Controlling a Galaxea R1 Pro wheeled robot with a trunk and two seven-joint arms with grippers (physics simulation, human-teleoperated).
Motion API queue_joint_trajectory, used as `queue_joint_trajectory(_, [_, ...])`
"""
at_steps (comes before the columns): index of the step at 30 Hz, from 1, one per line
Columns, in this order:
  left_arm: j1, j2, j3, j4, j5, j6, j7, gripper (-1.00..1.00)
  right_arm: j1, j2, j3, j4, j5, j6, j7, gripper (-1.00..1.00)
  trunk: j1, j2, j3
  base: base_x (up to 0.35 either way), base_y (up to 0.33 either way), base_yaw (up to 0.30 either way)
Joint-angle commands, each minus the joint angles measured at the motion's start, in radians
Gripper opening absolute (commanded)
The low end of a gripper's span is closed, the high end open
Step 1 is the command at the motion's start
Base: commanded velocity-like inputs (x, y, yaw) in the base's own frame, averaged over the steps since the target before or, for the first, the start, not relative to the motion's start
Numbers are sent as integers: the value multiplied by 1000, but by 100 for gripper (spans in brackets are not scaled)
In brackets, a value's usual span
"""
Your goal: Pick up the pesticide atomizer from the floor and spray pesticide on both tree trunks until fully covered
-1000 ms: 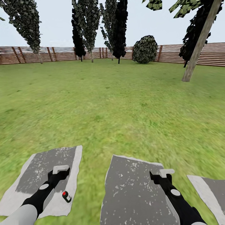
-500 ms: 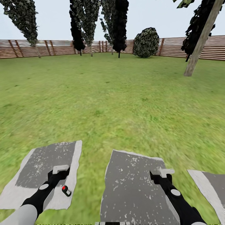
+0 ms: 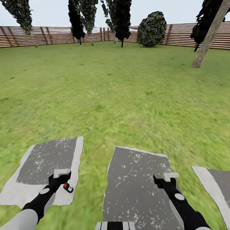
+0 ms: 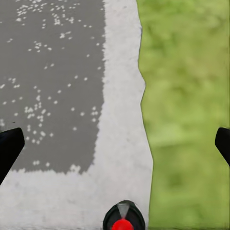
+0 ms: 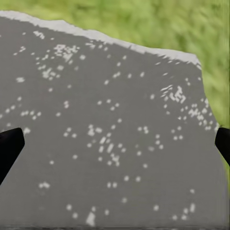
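Out on the lawn (image 3: 121,92), over grey slabs (image 3: 48,159), standing upright just beside the spread-wide left gripper (image 3: 61,175), nearer it than the likewise spread, empty right gripper (image 3: 170,176): atomizer (image 3: 67,187), long axis vertical, red tip (image 4: 123,224) peeking between left jaws.

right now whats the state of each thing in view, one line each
pesticide atomizer: standing upright on the paving stone's pale edge, ungripped
left pincer: open, empty, above that stone
right pincer: open, empty, over the middle paving stone
tree trunk: standing, leaning in the head view, far across the lawn
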Motion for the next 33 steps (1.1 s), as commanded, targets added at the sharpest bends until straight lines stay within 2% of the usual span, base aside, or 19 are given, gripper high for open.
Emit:
queue_joint_trajectory(1, [0,-1,8,1,-1,-3,-7,100,0,0,-1,1,0,-3,0,100,0,-1,-6,0,0,0])
queue_joint_trajectory(15, [0,0,9,2,0,-3,-7,100,0,0,-1,1,0,-3,0,100,6,-4,-79,0,0,0])
queue_joint_trajectory(33, [0,0,9,3,0,-3,-7,100,0,0,0,1,1,-3,0,100,15,-8,-150,0,0,0])
